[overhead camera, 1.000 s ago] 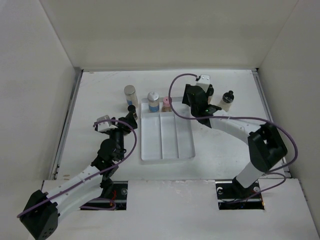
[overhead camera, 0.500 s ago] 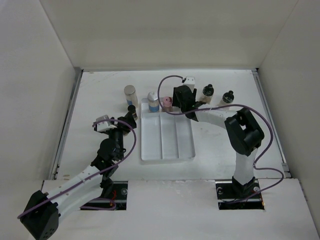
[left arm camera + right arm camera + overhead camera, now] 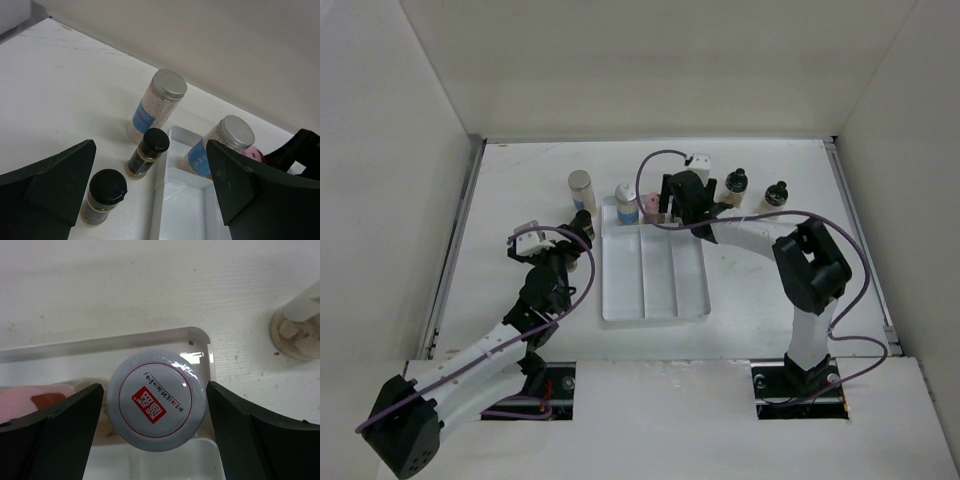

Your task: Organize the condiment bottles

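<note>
In the right wrist view a white-capped bottle [image 3: 157, 400] stands in the far right corner of the white tray [image 3: 60, 352]. My right gripper [image 3: 155, 390] is open around it, with a gap on each side. A pink cap [image 3: 25, 400] sits just left of it. In the left wrist view my left gripper [image 3: 151, 146] is open over two black-capped bottles [image 3: 148, 150] [image 3: 102, 195] beside the tray [image 3: 185, 200]. A silver-capped jar [image 3: 160, 102] stands behind them, and another [image 3: 222, 145] stands inside the tray. From above, the right gripper [image 3: 665, 205] hides the white-capped bottle.
Two more black-capped bottles [image 3: 736, 183] [image 3: 776, 192] stand at the back right of the table. Another bottle's base [image 3: 300, 330] shows right of the tray corner. The tray's three long compartments [image 3: 655, 285] run toward the arms. White walls enclose the table.
My right arm swung left from the back-right bottles to the tray's far right corner, and its jaws opened off the white-capped bottle. My left gripper edged slightly forward.
</note>
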